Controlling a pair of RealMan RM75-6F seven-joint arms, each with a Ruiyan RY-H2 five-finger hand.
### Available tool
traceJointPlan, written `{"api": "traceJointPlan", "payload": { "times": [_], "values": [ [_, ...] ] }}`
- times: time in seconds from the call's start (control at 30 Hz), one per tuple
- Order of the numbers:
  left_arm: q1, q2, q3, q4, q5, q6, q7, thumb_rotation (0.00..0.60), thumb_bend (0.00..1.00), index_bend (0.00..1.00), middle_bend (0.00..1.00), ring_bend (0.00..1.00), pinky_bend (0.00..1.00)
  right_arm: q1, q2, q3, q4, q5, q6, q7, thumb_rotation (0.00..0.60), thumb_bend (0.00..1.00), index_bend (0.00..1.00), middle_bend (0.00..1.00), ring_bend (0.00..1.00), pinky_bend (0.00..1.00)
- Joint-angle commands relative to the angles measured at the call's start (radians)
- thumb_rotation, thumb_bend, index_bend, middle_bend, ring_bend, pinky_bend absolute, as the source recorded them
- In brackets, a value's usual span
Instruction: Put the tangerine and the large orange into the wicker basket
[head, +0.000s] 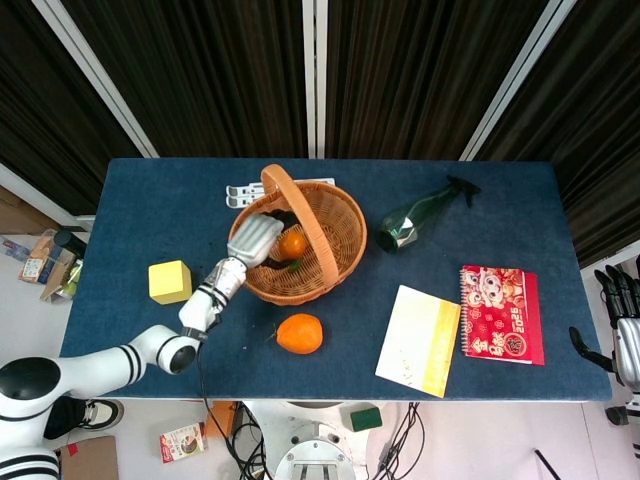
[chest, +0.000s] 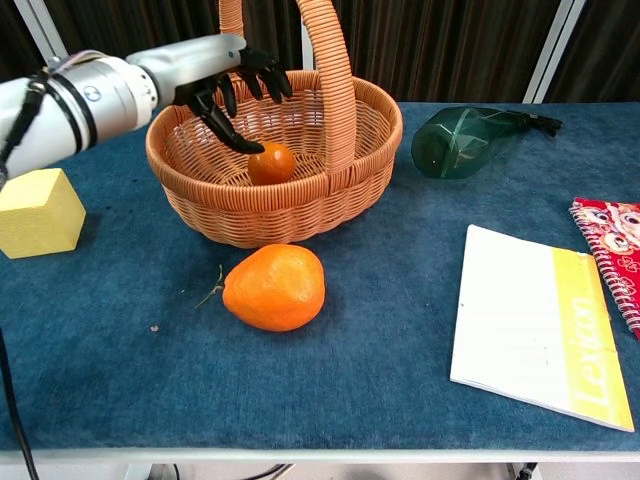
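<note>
The small tangerine (chest: 271, 163) lies on the floor of the wicker basket (chest: 372, 140), free of any grip. My left hand (chest: 225, 85) hovers over the basket's left rim with its dark fingers spread and holds nothing. From above, the left hand (head: 254, 238) sits just left of the tangerine (head: 291, 244) inside the basket (head: 345, 250). The large orange (chest: 274, 288) rests on the blue cloth in front of the basket; it shows at the near side (head: 299, 333) in the head view. My right hand (head: 625, 335) hangs beyond the table's right edge, fingers straight, empty.
A yellow cube (chest: 38, 212) stands left of the basket. A green glass bottle (chest: 465, 140) lies on its side to the right. A white and yellow notebook (chest: 540, 325) and a red spiral calendar (head: 502, 313) lie at the right front. The basket's tall handle (chest: 332, 70) arches over its middle.
</note>
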Motion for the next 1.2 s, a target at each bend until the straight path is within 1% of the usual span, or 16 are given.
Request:
{"api": "traceJointPlan", "payload": {
  "times": [0.03,0.1,0.13,0.2,0.27,0.33,0.4,0.47,0.57,0.63,0.73,0.83,0.9,1.0,1.1,1.2],
  "values": [
    [0.155,0.188,0.033,-0.278,0.023,0.188,0.027,0.600,0.18,0.30,0.30,0.24,0.42,0.003,-0.002,0.000,0.000,0.002,-0.006,-0.004,0.600,0.33,0.00,0.00,0.00,0.00],
    [0.219,0.253,0.057,-0.370,0.064,0.264,0.001,0.600,0.18,0.31,0.31,0.24,0.42,0.006,-0.004,-0.003,-0.001,0.001,-0.014,-0.011,0.600,0.33,0.00,0.00,0.00,0.00],
    [0.245,0.278,0.071,-0.398,0.088,0.297,-0.004,0.600,0.18,0.31,0.31,0.24,0.42,0.007,-0.005,-0.004,-0.002,0.000,-0.016,-0.015,0.600,0.33,0.00,0.00,0.00,0.00],
    [0.304,0.324,0.111,-0.441,0.141,0.367,-0.007,0.600,0.18,0.32,0.31,0.24,0.42,0.008,-0.007,-0.005,-0.005,-0.002,-0.017,-0.025,0.600,0.33,0.00,0.00,0.00,0.00],
    [0.352,0.348,0.151,-0.460,0.178,0.417,-0.013,0.600,0.18,0.34,0.32,0.26,0.43,0.008,-0.008,-0.005,-0.008,-0.002,-0.015,-0.030,0.600,0.33,0.00,0.00,0.00,0.00],
    [0.402,0.365,0.199,-0.464,0.210,0.451,-0.030,0.600,0.18,0.35,0.34,0.28,0.44,0.007,-0.011,-0.004,-0.008,0.000,-0.013,-0.035,0.600,0.33,0.00,0.00,0.00,0.00],
    [0.438,0.375,0.249,-0.461,0.236,0.456,-0.046,0.600,0.18,0.36,0.37,0.31,0.46,0.008,-0.013,-0.004,-0.007,0.003,-0.017,-0.039,0.600,0.33,0.00,0.00,0.00,0.00],
    [0.463,0.375,0.284,-0.451,0.257,0.458,-0.056,0.600,0.18,0.37,0.37,0.32,0.48,0.010,-0.013,-0.005,-0.008,0.003,-0.023,-0.044,0.600,0.33,0.00,0.00,0.00,0.00],
    [0.505,0.342,0.335,-0.412,0.292,0.468,-0.079,0.600,0.18,0.38,0.38,0.33,0.48,0.009,-0.013,-0.007,-0.010,0.002,-0.022,-0.047,0.600,0.33,0.00,0.00,0.00,0.00],
    [0.522,0.316,0.357,-0.386,0.305,0.461,-0.104,0.600,0.18,0.38,0.38,0.33,0.48,0.008,-0.014,-0.005,-0.010,0.003,-0.018,-0.047,0.600,0.33,0.00,0.00,0.00,0.00],
    [0.532,0.275,0.376,-0.342,0.324,0.440,-0.136,0.600,0.18,0.38,0.38,0.33,0.48,0.009,-0.014,-0.005,-0.009,0.005,-0.022,-0.045,0.600,0.33,0.00,0.00,0.00,0.00],
    [0.530,0.232,0.369,-0.302,0.331,0.421,-0.159,0.600,0.18,0.38,0.36,0.32,0.47,0.011,-0.013,-0.008,-0.008,0.002,-0.027,-0.045,0.600,0.33,0.00,0.00,0.00,0.00],
    [0.520,0.206,0.360,-0.278,0.338,0.403,-0.170,0.600,0.18,0.37,0.33,0.28,0.46,0.010,-0.012,-0.009,-0.008,0.001,-0.027,-0.044,0.600,0.33,0.00,0.00,0.00,0.00],
    [0.506,0.169,0.347,-0.248,0.335,0.371,-0.174,0.600,0.15,0.32,0.28,0.23,0.42,0.008,-0.011,-0.008,-0.008,0.001,-0.021,-0.038,0.600,0.33,0.00,0.00,0.00,0.00],
    [0.490,0.141,0.341,-0.232,0.324,0.325,-0.185,0.600,0.13,0.28,0.25,0.20,0.40,0.007,-0.010,-0.007,-0.007,0.002,-0.019,-0.033,0.600,0.33,0.00,0.00,0.00,0.00],
    [0.476,0.117,0.340,-0.219,0.323,0.288,-0.193,0.600,0.11,0.21,0.22,0.17,0.37,0.008,-0.009,-0.008,-0.005,0.002,-0.023,-0.031,0.600,0.33,0.00,0.00,0.00,0.00]
  ]
}}
